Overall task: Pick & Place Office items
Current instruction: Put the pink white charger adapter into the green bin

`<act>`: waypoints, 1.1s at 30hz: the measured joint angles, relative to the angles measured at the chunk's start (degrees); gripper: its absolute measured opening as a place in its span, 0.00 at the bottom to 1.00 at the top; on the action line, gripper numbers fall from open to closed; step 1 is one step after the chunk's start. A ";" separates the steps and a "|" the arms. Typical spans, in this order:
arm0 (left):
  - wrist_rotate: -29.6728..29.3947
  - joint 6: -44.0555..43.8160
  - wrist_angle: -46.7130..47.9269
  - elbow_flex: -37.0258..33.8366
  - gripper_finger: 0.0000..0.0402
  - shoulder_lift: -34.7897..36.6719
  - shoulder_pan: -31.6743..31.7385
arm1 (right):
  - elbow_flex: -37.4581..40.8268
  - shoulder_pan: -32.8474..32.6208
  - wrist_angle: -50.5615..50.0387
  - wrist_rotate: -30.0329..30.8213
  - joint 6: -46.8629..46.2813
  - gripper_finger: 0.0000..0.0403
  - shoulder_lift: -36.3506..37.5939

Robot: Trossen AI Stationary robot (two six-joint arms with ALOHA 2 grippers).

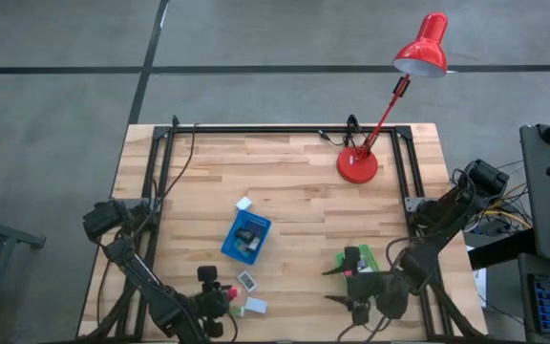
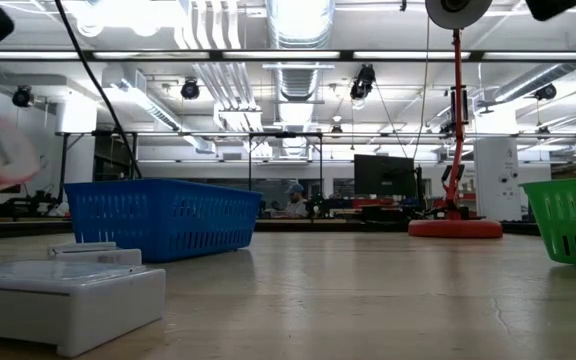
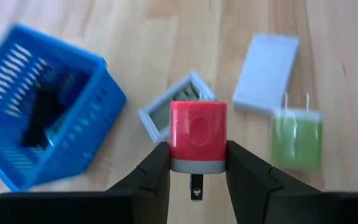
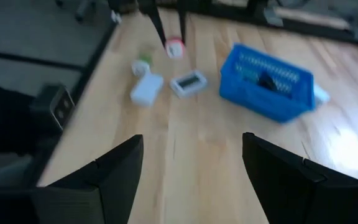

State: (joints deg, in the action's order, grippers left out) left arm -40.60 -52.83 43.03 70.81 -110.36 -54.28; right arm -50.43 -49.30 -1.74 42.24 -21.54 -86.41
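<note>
Your left claw (image 3: pixel 197 171) is clamped on a small red block with a grey base (image 3: pixel 197 137), and it holds the block above the wooden bench (image 1: pixel 294 172), clear of the surface. The block sits straight between the two fingers (image 3: pixel 154 174), so the grip looks safe. Just beyond the claw lie a flat white device with a grey screen (image 3: pixel 178 112), a pale blue flat box (image 3: pixel 266 73) and a small green plug-shaped block (image 3: pixel 297 138). The blue plastic mesh basket (image 3: pixel 48 124) stands to one side of the claw, near it, with dark items already inside.

I think the step in hand is to carry the red block to this basket. Keep the claw closed and lift it enough to pass over the basket rim, then bring it over the open middle before you let go. Do not sweep low, because the white device is directly under the way.

Your right claw (image 4: pixel 191 168) waits with fingers apart, beside the green mesh basket (image 1: pixel 359 258).
</note>
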 joint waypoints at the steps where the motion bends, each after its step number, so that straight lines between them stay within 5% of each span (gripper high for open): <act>1: -1.10 0.53 -0.30 0.00 0.29 0.06 0.01 | 0.62 0.17 2.52 0.03 1.77 0.66 0.00; 12: -9.74 10.89 -6.78 0.00 0.29 1.50 2.91 | 5.07 4.86 16.95 -4.01 8.77 0.66 -0.07; 20: -9.33 28.72 -17.90 0.00 0.29 1.52 8.67 | 4.52 7.92 25.06 -6.48 14.96 0.66 -4.40; 33: -4.45 42.63 -26.50 0.00 0.29 1.54 15.73 | -2.59 11.15 24.88 -3.24 17.97 0.66 -15.58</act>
State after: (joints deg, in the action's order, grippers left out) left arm -45.05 -10.21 16.53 70.81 -108.81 -38.56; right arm -53.02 -38.14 23.13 39.00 -3.57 -101.99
